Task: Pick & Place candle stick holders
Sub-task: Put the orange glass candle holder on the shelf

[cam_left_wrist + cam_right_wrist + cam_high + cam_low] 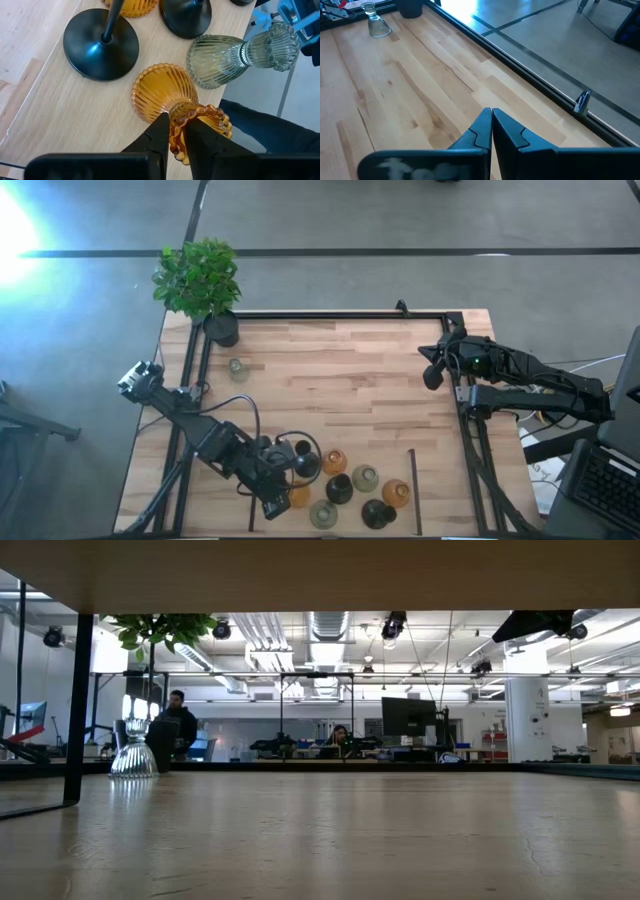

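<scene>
Several candle stick holders in black, amber and pale green-grey stand clustered at the table's near edge [350, 485]. My left gripper [280, 498] is among them at the cluster's left end, shut on an amber holder [162, 92]. Beside it stand a black holder [100, 45] and a pale green-grey holder [235, 50], each on its round base. One more pale holder [238, 368] stands alone at the far left; it also shows in the low view [132, 755]. My right gripper [433, 375] is shut and empty, off the table surface near the right edge. My left gripper holds the amber holder by the ruffled rim of its top cup [176, 134]. The rim's wall is pinched between the two fingers, one finger [161, 135] outside the cup and the other over its mouth. The fingers come slanting down from above. The holder's ribbed base [160, 95] appears to rest on the table.
A black pot with a green plant [222, 328] stands at the far left corner. A black metal frame [340, 315] runs along the table's far, left and right sides. The middle of the wooden table [340, 390] is bare. People sit in the room behind.
</scene>
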`<state>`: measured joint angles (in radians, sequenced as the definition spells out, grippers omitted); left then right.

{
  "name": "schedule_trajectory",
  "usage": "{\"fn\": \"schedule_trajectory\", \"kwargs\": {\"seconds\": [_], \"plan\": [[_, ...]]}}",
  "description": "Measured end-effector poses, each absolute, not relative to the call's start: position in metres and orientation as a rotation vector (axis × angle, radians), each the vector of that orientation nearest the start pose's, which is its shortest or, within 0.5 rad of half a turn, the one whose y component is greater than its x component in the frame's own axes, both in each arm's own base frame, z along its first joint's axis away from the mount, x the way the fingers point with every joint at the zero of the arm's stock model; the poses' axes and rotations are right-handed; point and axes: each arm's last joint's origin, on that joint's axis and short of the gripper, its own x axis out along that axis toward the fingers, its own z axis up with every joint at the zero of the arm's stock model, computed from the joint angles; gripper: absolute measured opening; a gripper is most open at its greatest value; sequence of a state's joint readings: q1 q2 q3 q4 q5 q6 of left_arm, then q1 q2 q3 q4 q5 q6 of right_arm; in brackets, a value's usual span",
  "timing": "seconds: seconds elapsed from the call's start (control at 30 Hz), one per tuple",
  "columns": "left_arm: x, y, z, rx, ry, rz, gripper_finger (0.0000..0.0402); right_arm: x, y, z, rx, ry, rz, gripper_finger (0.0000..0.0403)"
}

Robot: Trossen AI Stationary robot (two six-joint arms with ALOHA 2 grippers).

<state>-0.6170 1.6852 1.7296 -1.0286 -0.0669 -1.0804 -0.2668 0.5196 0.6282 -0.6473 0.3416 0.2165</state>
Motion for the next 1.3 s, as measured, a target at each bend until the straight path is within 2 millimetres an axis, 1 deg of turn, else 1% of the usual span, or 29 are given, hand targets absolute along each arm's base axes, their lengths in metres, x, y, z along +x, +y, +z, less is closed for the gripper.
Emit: {"fn": "schedule_trajectory", "kwargs": {"seconds": [0.1,0.3,0.57,1.3], "plan": [[0.2831,-0.1985,0.3561,-0.638,1.081,0.045,0.0055,0.1030,-0.0382,0.2720,0.184,0.480,-0.650,0.0008],[0.2807,-0.1969,0.3566,-0.631,1.094,0.053,0.0046,0.1030,-0.0382,0.2720,0.184,0.480,-0.650,0.0008],[0.2794,-0.1962,0.3565,-0.625,1.102,0.057,0.0055,0.1030,-0.0382,0.2720,0.184,0.480,-0.650,0.0008],[0.2793,-0.1964,0.3594,-0.589,1.099,0.016,0.0058,0.1031,-0.0382,0.2720,0.184,0.480,-0.650,0.0008]]}}
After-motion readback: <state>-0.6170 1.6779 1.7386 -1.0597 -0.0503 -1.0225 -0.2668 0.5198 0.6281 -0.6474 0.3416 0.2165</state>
